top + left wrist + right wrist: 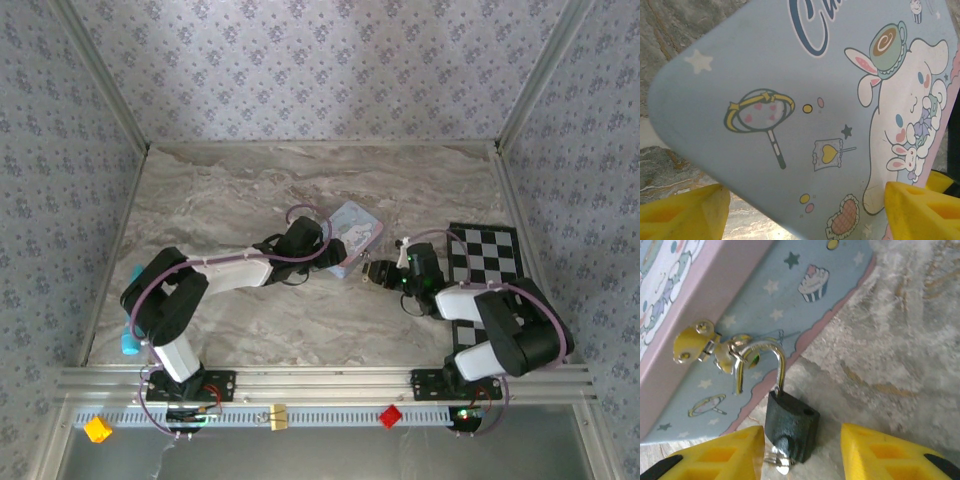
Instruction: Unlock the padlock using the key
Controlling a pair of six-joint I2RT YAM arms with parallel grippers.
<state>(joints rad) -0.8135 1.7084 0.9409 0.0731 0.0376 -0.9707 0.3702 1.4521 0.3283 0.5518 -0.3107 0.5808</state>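
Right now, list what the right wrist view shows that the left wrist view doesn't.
Right wrist view: the dark padlock hanging from the gold hasp, what looks like a silver key in its underside, the open right gripper straddling it. Left wrist view: the rabbit cartoon and wand drawing, framed by the left gripper. Shared: the pale blue tin, marble table, yellow fingertips.

Soft, even light is bathing the marbled table [230, 190], leaving only faint shadows; the padlock [790, 425] shackle is glinting sharply.
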